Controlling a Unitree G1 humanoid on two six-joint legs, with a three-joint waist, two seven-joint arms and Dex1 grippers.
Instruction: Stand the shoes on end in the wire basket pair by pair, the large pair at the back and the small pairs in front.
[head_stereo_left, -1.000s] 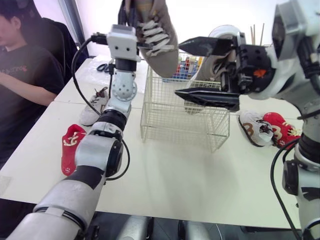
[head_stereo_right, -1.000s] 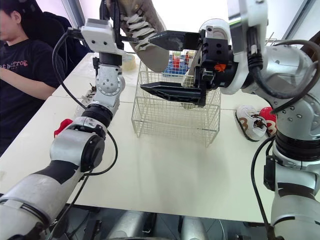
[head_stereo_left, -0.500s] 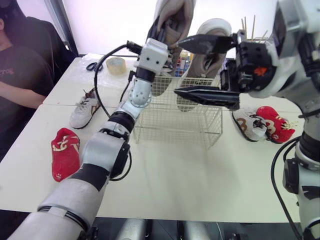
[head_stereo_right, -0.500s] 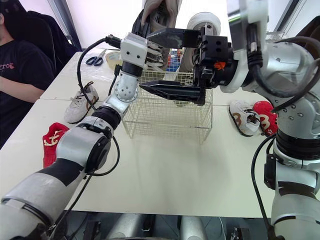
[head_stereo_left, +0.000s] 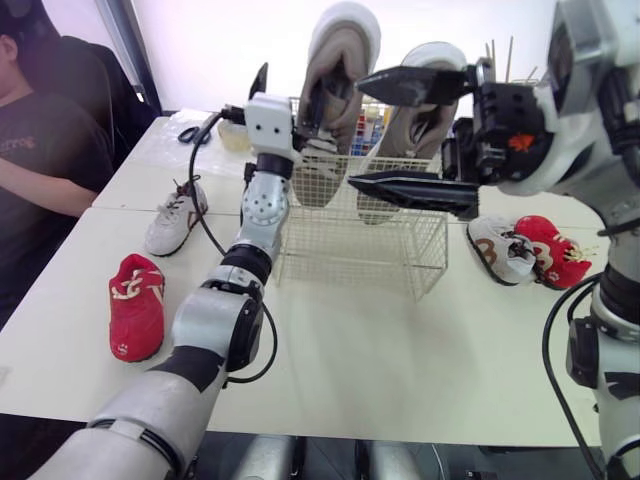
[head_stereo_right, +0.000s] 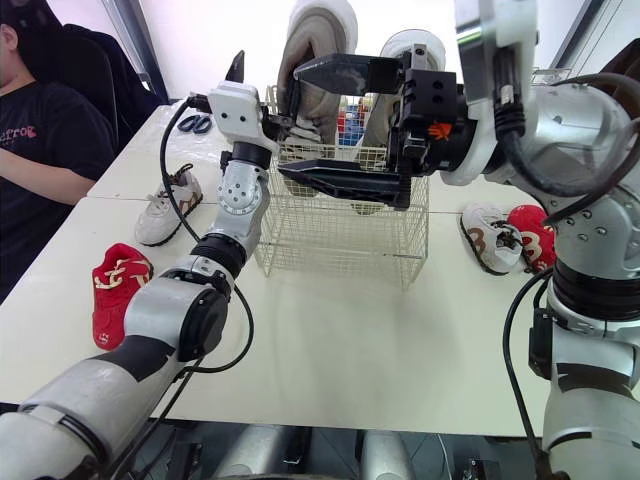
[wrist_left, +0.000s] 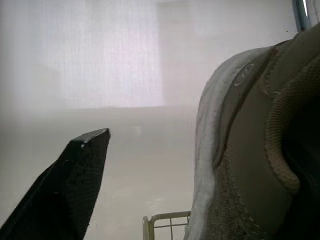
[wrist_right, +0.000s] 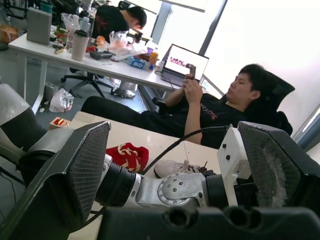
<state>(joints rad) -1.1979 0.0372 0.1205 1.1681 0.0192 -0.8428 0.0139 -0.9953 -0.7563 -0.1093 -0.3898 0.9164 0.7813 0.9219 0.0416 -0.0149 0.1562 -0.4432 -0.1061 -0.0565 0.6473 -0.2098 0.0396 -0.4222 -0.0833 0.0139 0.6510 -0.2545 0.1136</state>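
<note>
Wire basket (head_stereo_left: 362, 235) sits mid-table (head_stereo_left: 400, 360). Two large beige shoes (head_stereo_left: 335, 90) stand on end at the basket's back. Right gripper (head_stereo_left: 356, 130) hangs over the basket's front, spread wide, empty. Left gripper (head_stereo_left: 290, 88) is at the basket's left rim, released, one finger clear of the shoe. Red shoe (head_stereo_left: 137, 318) and white shoe (head_stereo_left: 177, 218) lie left of the basket; white-brown shoe (head_stereo_left: 500, 250) and second red shoe (head_stereo_left: 553, 255) lie right of it.

Both arms raised forward, left gripper (head_stereo_left: 290, 88) fingers spread, right gripper (head_stereo_left: 420, 135) fingers wide apart
</note>
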